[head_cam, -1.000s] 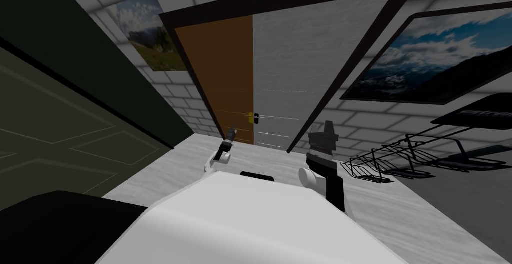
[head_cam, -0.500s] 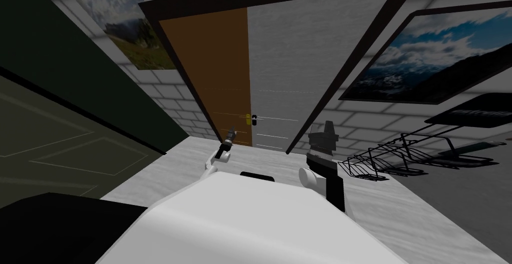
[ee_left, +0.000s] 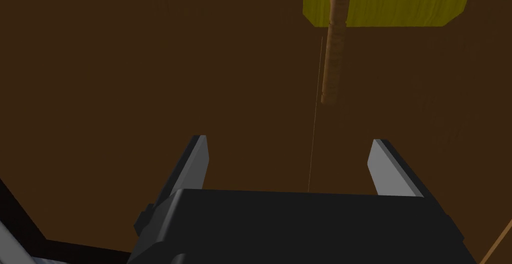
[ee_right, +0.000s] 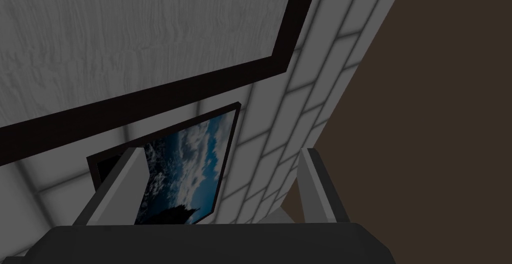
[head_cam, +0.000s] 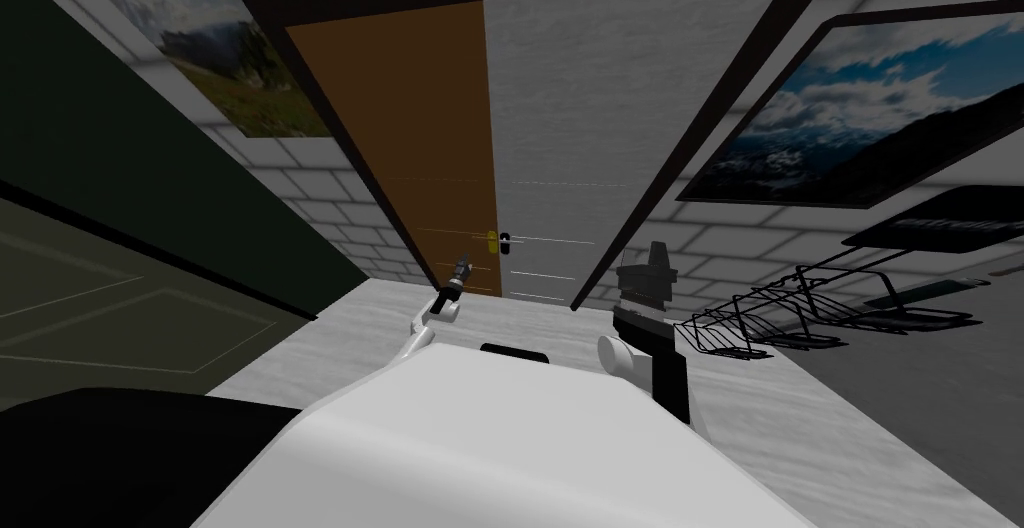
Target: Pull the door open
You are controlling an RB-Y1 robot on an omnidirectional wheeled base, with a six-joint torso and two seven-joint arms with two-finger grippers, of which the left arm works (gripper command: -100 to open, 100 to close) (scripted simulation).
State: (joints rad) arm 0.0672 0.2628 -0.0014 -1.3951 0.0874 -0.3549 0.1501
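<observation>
The brown door (head_cam: 420,142) fills the left half of the doorway beside a grey leaf (head_cam: 590,102). Its yellow handle plate (ee_left: 387,1) sits by the edge where the two meet, and a slim tan lever (ee_left: 332,51) runs from the plate back toward the left claw (ee_left: 292,163). That claw, the nearer one, is spread wide and empty, with the lever ahead of its fingertips and seemingly a touch toward one finger, its long axis square to the line between them. The right claw (ee_right: 222,186) is likewise spread and empty, well apart from the handle.
</observation>
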